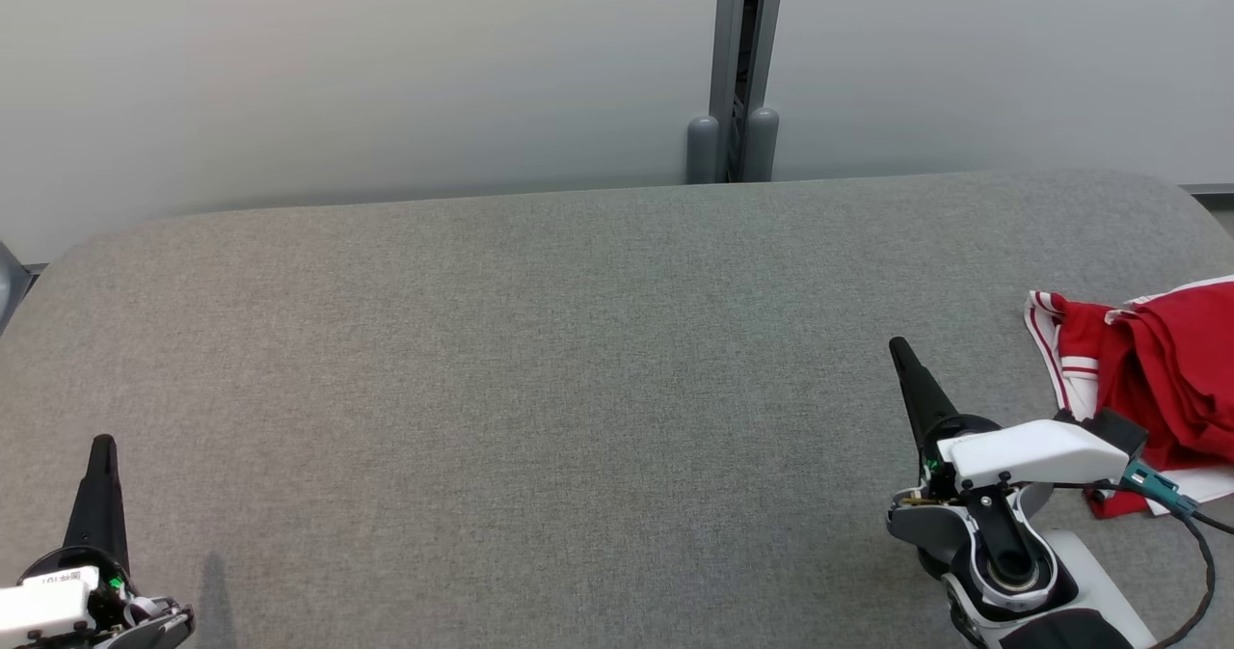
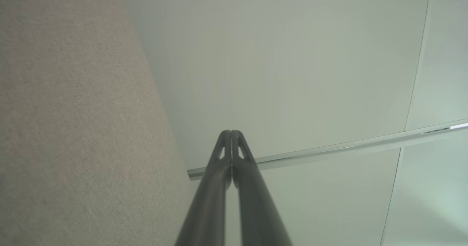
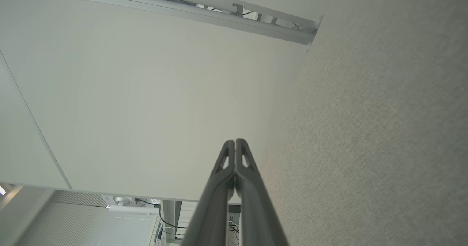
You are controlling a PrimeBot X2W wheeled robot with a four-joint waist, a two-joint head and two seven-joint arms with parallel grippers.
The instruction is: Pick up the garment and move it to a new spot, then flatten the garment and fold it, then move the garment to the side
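The garment point(image 1: 1162, 379) is a folded red piece with white striped trim, lying at the right edge of the grey fabric table point(image 1: 540, 360). My right gripper point(image 1: 901, 348) hovers just left of it, shut, with nothing between its fingers; the right wrist view shows its tips point(image 3: 234, 142) pressed together. Part of the garment is hidden behind the right wrist. My left gripper point(image 1: 102, 443) stays at the lower left, far from the garment, and is shut and empty too, its tips point(image 2: 231, 132) touching in the left wrist view.
A pale wall with a grey vertical post point(image 1: 737, 70) runs behind the table's far edge. A cable point(image 1: 1191, 524) loops off the right wrist over the garment's lower edge. The table's corners are rounded.
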